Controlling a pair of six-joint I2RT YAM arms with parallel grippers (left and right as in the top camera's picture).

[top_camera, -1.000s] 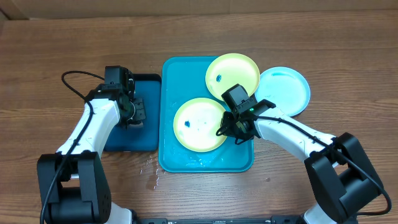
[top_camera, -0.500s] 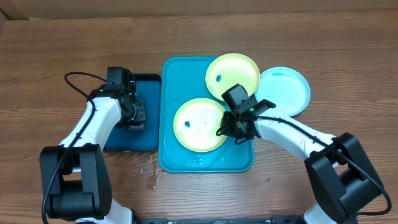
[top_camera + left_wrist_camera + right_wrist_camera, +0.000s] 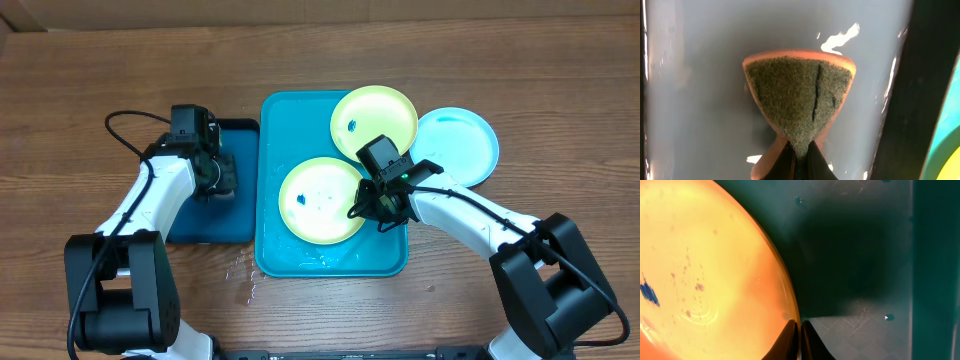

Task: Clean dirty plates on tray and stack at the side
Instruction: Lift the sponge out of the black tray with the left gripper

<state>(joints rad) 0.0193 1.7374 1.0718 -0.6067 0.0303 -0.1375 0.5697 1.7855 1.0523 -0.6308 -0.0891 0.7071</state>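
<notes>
Plates occupy three places. The near yellow-green plate (image 3: 322, 198) lies flat in the turquoise tray (image 3: 290, 120). The far yellow-green plate (image 3: 374, 120) sits at its 1 o'clock, overhanging the tray rim. The light blue plate (image 3: 460, 145) rests on the counter (image 3: 520, 80) at 2 o'clock, off the tray.

The right jaws are closed at the near plate's 4 o'clock edge. In the right wrist view the rim runs into the tips, so they appear to pinch it, though contact is not fully resolved. From those jaws the plate body extends toward 9 o'clock and carries a blue smear (image 3: 647, 292).

The left jaws are closed on the sponge (image 3: 800, 95) above the dark-blue tray (image 3: 225, 220), at the near plate's 9 o'clock. Wiping would require the sponge to travel toward 3 o'clock across both tray rims. Nothing else obstructs that path.
</notes>
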